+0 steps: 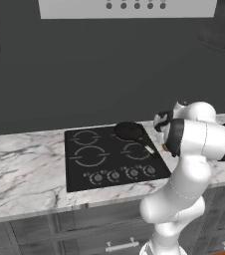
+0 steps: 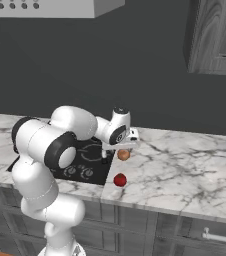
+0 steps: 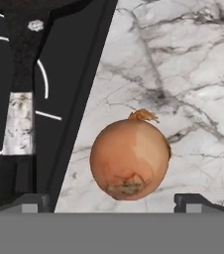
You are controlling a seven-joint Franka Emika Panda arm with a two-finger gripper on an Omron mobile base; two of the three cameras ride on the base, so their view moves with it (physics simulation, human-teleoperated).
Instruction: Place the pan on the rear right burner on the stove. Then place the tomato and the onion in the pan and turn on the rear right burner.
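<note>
While the white arm leans over the right edge of the flat black glass stove [image 1: 109,157], its two-finger gripper [image 3: 111,201] hangs directly above the small brownish-orange papery onion [image 3: 130,158], with the jaws spread wide, one fingertip on either side of the onion and neither touching it. That onion lies on the white grey-veined marble counter [image 2: 185,170], just beside the stove's right edge, and the small glossy bright red tomato [image 2: 120,180] rests on the same counter nearer the front edge, apart from the onion. On the stove, the small round black shallow pan [image 1: 128,131] sits at the rear right, its thin dark straight handle [image 3: 20,114] running forward toward the gripper over the black glass, with a pale band partway along it in the hand view. Grey ring outlines mark the other burners, and four small round knobs [image 1: 122,174] line the stove's front edge
</note>
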